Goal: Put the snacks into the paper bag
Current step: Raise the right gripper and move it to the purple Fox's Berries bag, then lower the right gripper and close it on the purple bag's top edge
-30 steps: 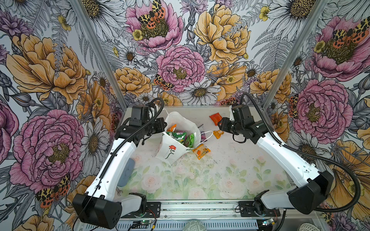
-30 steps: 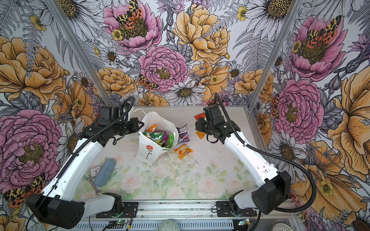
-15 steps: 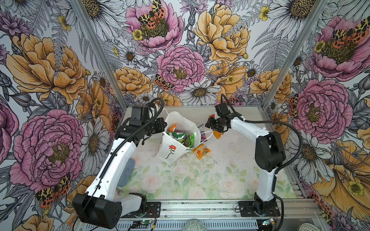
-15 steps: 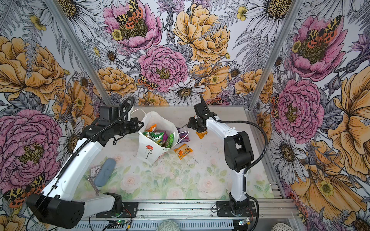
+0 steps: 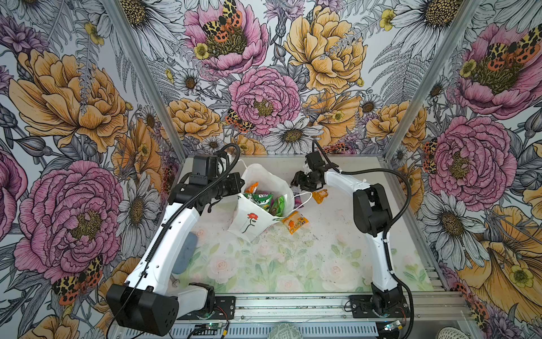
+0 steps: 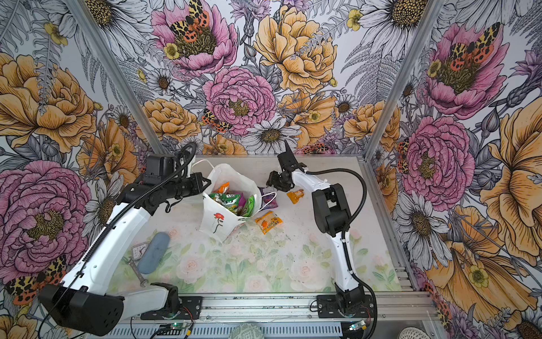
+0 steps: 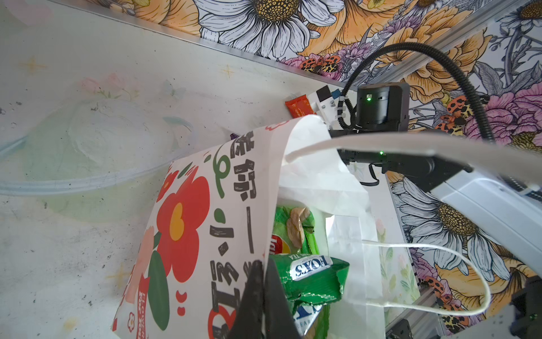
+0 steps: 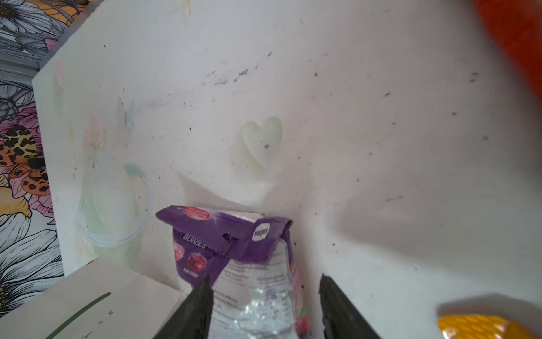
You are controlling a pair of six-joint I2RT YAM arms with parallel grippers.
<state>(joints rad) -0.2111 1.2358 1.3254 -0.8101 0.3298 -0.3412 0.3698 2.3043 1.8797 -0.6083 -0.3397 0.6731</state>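
Compared with one second ago, the right arm has changed the most. Then its elbow stood high and folded; now it is stretched out lower towards the bag. The right hand [image 5: 299, 183] has moved to the left, away from the red packet [image 7: 297, 107] and closer to the paper bag [image 5: 249, 223].

In the right wrist view its fingers [image 8: 199, 305] stand apart, one on each side of the purple packet [image 8: 234, 243]. This packet lies on the tabletop [image 8: 322, 117] just beside the bag. One finger is at the packet's edge and the other has a clear gap, so the packet is not clamped.

The left arm has not moved. The left hand [image 7: 262, 264] is still pressed together on the rim of the bag. The bag stays in the same place, near the back middle of the tabletop, tilted and with its mouth open. Inside it are the green packets [image 5: 262, 198] and an orange packet [image 5: 252, 187], as before.

Outside the bag, the orange fruit packet [image 5: 294, 223] lies just beside the bag's front corner, and the small orange packet [image 5: 319, 196] lies near the right hand. Both are where they were. The red packet showed in both top views earlier. Now the right arm covers it there, and only the two wrist views show it, close to the right wrist.
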